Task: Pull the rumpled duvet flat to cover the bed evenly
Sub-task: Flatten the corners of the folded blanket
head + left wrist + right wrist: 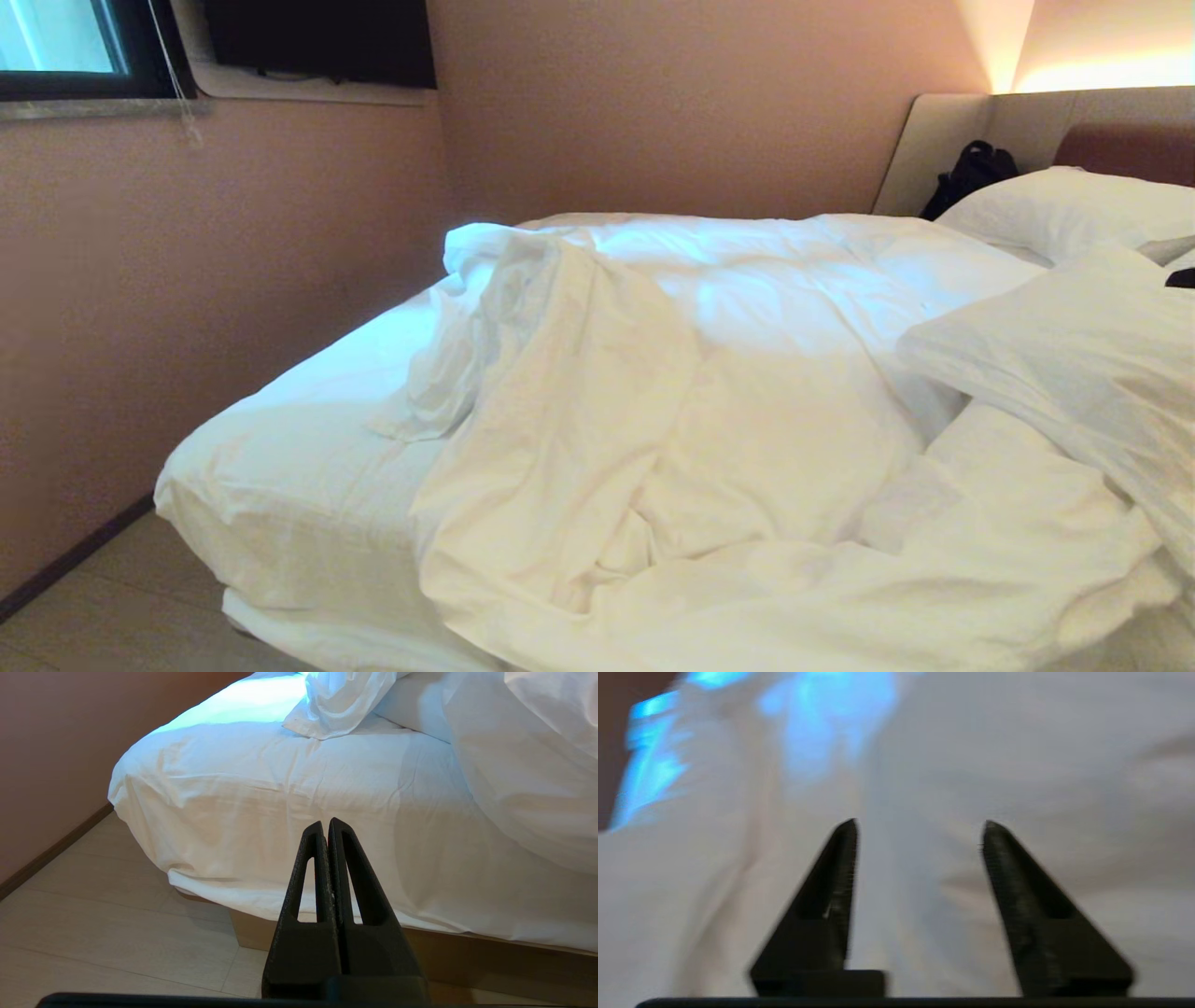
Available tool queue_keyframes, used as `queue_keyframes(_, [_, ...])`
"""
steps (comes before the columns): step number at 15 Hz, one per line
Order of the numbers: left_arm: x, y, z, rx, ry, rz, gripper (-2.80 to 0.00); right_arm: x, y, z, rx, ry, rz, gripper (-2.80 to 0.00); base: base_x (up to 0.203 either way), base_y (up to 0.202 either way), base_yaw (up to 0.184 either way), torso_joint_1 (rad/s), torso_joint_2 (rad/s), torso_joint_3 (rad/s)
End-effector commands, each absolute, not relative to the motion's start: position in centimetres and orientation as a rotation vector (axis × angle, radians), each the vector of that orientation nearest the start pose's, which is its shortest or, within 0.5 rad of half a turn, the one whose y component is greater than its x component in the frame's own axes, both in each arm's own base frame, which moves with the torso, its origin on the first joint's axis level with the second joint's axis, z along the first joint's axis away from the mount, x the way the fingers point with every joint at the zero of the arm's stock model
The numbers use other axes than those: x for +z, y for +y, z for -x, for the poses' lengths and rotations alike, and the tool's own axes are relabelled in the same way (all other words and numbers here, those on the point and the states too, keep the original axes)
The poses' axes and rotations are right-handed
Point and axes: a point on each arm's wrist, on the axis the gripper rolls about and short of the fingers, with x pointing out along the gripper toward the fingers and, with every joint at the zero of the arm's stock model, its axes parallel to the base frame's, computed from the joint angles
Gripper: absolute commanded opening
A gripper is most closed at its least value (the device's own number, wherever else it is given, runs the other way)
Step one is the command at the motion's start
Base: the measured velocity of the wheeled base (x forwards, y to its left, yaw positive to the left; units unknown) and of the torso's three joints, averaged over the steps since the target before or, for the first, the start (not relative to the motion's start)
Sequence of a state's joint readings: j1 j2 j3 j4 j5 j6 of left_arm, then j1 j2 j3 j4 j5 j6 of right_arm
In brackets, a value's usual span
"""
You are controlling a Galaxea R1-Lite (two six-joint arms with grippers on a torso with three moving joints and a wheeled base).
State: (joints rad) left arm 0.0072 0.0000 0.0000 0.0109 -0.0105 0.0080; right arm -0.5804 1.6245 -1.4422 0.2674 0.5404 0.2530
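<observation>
The duvet (672, 401) lies bunched in thick white folds over the middle and near side of the bed, and the mattress sheet (308, 448) is bare at the left corner. Of my arms, only the tip of the right gripper shows in the head view. My left gripper (325, 823) is shut on nothing and hangs low in front of the bed's corner, above the brown wooden base (467, 956). A fold of the duvet (523, 765) drapes down the side there. My right gripper (920, 828) is open, its fingers spread over the white duvet cloth (952, 756), with nothing caught between them.
Two white pillows (1074, 210) (1083, 364) lie at the right by the beige headboard (1027, 121), with a black bag (971, 173) against it. A pink wall (187, 280) runs close along the bed's left side. A strip of tiled floor (121, 597) lies between them.
</observation>
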Motion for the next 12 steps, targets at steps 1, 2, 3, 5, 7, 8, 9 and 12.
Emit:
queue_keyframes(1, [7.4,0.0,2.3,-0.003,0.011,-0.008,-2.80,30.8,-13.9,-24.2,0.125,0.355,-0.515,-2.80,0.000,0.000,0.000,0.000,0.00,0.000])
queue_keyframes(2, [7.4,0.0,2.3,-0.003,0.011,-0.008,-2.80,31.3,-13.7,-23.9,0.127,0.345,-0.534,-2.80,0.000,0.000,0.000,0.000,0.00,0.000])
queue_keyframes(3, [7.4,0.0,2.3,-0.003,0.011,-0.008,-2.80,31.6,-13.6,-23.9,0.127,0.336,-0.557,-2.80,0.000,0.000,0.000,0.000,0.00,0.000])
queue_keyframes(5, [7.4,0.0,2.3,-0.003,0.011,-0.008,-2.80,32.5,-13.3,-23.8,0.128,0.315,-0.606,-2.80,0.000,0.000,0.000,0.000,0.00,0.000])
queue_keyframes(7, [7.4,0.0,2.3,-0.003,0.011,-0.008,-2.80,34.0,-12.2,-23.0,0.142,0.286,-0.661,-2.80,0.000,0.000,0.000,0.000,0.00,0.000])
queue_keyframes(8, [7.4,0.0,2.3,-0.003,0.011,-0.008,-2.80,34.7,-11.4,-22.4,0.160,0.271,-0.671,-2.80,0.000,0.000,0.000,0.000,0.00,0.000])
queue_keyframes(9, [7.4,0.0,2.3,-0.003,0.011,-0.008,-2.80,35.0,-11.0,-22.3,0.168,0.268,-0.681,-2.80,0.000,0.000,0.000,0.000,0.00,0.000])
queue_keyframes(12, [7.4,0.0,2.3,-0.003,0.011,-0.008,-2.80,36.6,-7.9,-20.6,0.248,0.261,-0.681,-2.80,0.000,0.000,0.000,0.000,0.00,0.000])
